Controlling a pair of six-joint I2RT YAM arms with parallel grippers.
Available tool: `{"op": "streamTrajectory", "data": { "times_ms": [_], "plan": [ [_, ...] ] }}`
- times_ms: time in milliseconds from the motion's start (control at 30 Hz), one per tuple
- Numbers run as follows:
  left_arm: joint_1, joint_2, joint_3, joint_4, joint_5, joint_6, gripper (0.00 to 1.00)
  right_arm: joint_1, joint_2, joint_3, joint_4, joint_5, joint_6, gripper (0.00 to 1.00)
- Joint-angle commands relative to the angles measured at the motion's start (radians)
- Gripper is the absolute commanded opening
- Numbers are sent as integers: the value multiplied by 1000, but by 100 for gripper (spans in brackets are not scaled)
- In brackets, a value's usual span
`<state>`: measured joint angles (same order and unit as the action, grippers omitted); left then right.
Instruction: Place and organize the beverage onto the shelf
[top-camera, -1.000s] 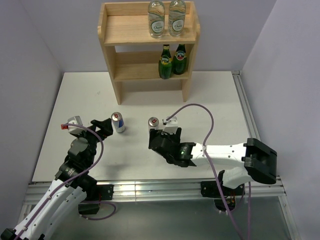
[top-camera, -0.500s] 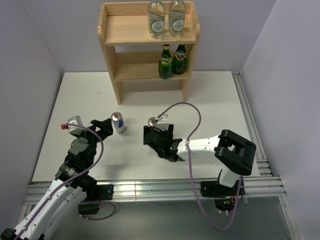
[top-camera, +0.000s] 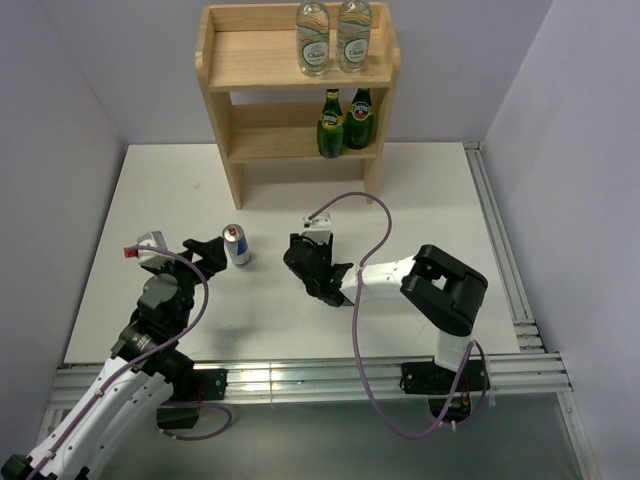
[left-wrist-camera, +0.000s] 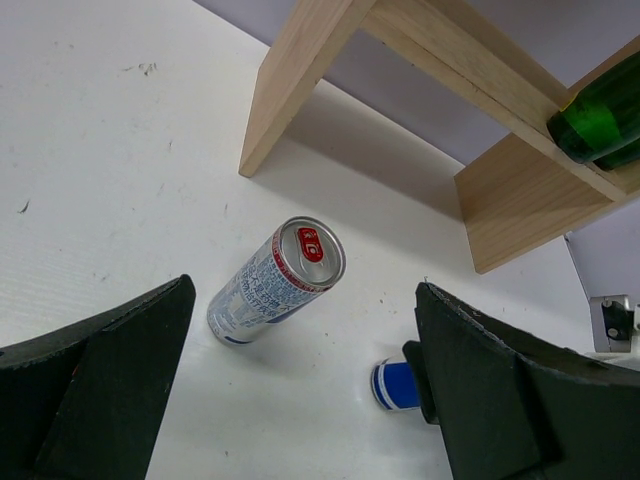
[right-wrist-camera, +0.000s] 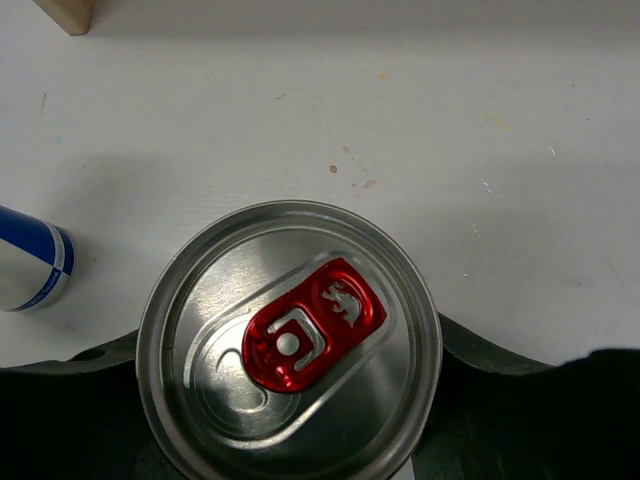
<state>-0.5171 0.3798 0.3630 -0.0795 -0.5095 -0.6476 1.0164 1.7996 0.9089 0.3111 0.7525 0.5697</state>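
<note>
Since only the two cans are off the shelf (top-camera: 250, 75), they are what I judge is left to place. Water bottles (top-camera: 313, 38) stand on the top board at its right end. Green bottles (top-camera: 331, 125) stand on the tier below, also to the right.

The left can (top-camera: 236, 244) stands upright on the white surface (top-camera: 430, 210), just ahead of my left claw (top-camera: 208, 254). That claw is spread wide and holds nothing. My right claw (top-camera: 303, 258) is around the right can (right-wrist-camera: 289, 345), with dark fingers close on both sides. I can't tell whether they press on it, because the lid hides the contact.

Handling guess:
- The cans are slim and thin-walled metal, probably easy to dent if squeezed hard.
- Full or empty, I can't tell.
- The printed sides look glossy and smooth, so they may slip.
- I'd take hold at mid-body, across the width, and keep the can upright.
- A tall, narrow can will likely tip easily when set down.

Materials:
- Each can has a brushed silver lid with a red tab and blue and silver print.
- The shelf is pale, matte wood with flat boards.
- The green bottles look like shiny glass and the water bottles like clear plastic.
</note>
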Motion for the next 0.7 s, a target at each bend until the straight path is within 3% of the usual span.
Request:
{"op": "streamTrajectory", "data": {
  "times_ms": [0,133,333,667],
  "plan": [
    [-4,8,5,21,8,6,99,-12,18,50,36,4,4,15],
    [-3,7,2,24,8,5,99,-13,17,56,8,1,15,0],
    [-3,11,-4,38,16,-1,99,-12,-69,186,-99,41,-57,0],
    [-3,-2,-2,26,11,-1,99,-58,-8,741,-263,44,-322,0]
  ]
}}
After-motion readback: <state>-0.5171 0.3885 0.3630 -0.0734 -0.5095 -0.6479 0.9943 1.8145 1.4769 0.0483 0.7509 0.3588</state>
